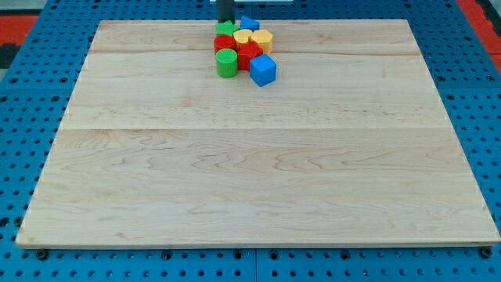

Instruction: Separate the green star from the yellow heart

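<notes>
Not done: green star (226,29) touches yellow heart (243,37) in cluster. My tip (225,23), no jaws, holding nothing, at star's top edge.

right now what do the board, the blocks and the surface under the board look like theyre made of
Board: pale wood by the look, matte, with visible grain and plank seams. Blocks such as the green cylinder and blue cube: solid, evenly coloured, smooth; painted wood or plastic, I cannot tell which. Blue surface underneath: a perforated panel with regular holes, perhaps metal or plastic. My tip is a dark rod, material unclear.
</notes>
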